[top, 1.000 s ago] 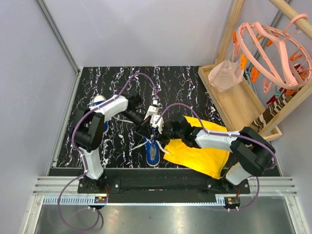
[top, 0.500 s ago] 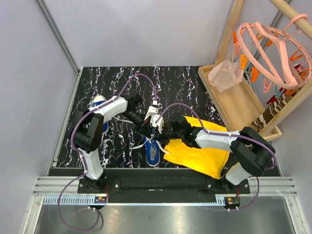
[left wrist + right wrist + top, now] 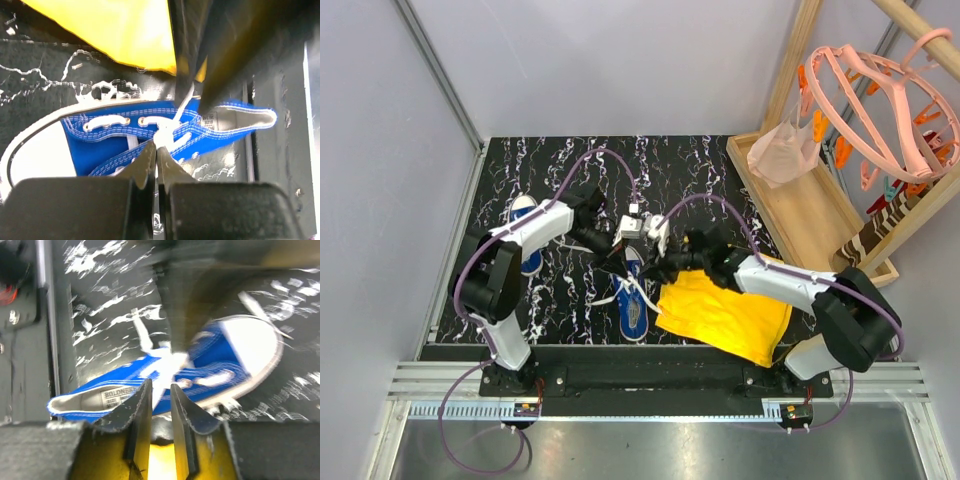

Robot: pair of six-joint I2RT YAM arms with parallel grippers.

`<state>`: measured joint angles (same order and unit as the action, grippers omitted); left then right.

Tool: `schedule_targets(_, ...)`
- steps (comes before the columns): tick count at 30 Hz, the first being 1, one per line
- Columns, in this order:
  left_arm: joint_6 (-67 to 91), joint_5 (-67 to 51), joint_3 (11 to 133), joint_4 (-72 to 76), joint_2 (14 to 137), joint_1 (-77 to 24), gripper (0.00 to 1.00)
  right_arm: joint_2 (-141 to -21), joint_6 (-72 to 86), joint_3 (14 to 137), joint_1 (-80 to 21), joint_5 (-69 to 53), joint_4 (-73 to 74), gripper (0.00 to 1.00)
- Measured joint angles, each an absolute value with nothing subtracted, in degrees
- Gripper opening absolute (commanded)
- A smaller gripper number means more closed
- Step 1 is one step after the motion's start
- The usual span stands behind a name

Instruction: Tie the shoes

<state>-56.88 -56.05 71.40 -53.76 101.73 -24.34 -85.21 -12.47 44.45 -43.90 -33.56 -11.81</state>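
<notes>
The left gripper (image 3: 156, 150) is squeezed shut, its tips right at the white lace (image 3: 167, 135) of the blue shoe (image 3: 100, 145) just past them. I cannot tell if it pinches the lace. The right gripper (image 3: 161, 390) is open a little, over the same shoe. The yellow cloth (image 3: 115, 30) lies beyond.

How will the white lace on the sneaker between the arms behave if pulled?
Likely floppy: the lace bends and bunches over the eyelets, so it should follow a pull, not hold shape. The sneaker looks small and canvas, probably light, so it may slide if the shut left end effector tugs. The thin lace might slip from a grip.
</notes>
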Motion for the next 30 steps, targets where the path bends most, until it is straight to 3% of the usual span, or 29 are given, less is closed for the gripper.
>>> schedule_targets(6,-60.14,-54.59,69.01,-53.65,99.2,-25.91,0.0,-85.06,-4.99,46.98,-35.77,-36.32,-8.82,0.27)
schedule_targets(30,-58.85,-42.3,47.72,-25.08,79.26,-31.53,0.0,-96.27,1.52,54.33,-35.4,-45.84,-6.11,0.25)
